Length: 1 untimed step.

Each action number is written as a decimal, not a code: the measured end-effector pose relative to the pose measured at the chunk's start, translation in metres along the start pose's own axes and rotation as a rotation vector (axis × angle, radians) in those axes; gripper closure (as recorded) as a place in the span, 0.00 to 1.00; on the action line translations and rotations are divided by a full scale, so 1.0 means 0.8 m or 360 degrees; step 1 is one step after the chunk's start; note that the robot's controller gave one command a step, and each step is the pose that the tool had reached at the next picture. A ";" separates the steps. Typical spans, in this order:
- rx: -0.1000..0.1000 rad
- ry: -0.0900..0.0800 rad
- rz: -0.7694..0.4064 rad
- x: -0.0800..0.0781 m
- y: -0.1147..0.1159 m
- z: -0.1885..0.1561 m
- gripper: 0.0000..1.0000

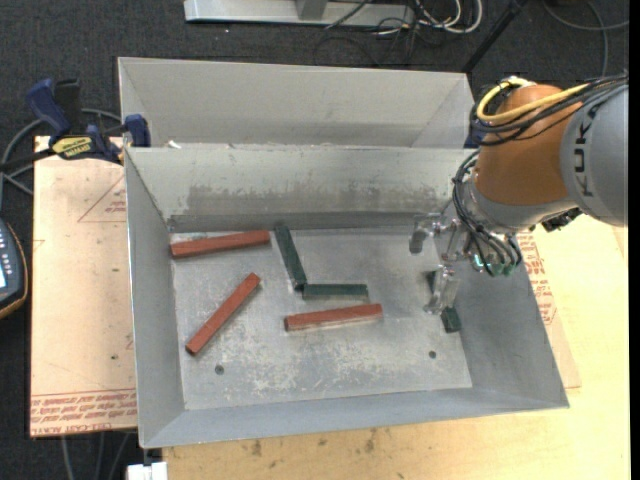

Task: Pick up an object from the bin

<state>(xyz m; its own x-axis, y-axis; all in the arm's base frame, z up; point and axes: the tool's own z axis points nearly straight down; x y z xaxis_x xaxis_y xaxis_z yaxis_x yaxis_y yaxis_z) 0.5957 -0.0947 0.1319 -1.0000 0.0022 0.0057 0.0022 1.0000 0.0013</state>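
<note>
Rightward, hand [443, 306] near bin wall [506, 353].

The arm [585, 158] ran off the right edge, so its upper links were cut away, and its orange-covered wrist hid part of the bin's [150, 268] right wall. A small dark piece [451, 320] lay just below the gripper [440, 303], too small to tell its kind.
</note>
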 end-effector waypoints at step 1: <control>-0.0001 -0.0008 -0.0527 0.029 0.128 0.078 0.00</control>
<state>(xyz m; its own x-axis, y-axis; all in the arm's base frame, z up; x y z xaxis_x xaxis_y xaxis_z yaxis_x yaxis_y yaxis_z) 0.5727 0.0081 0.0695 -0.9463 -0.3231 -0.0001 -0.3231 0.9463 0.0028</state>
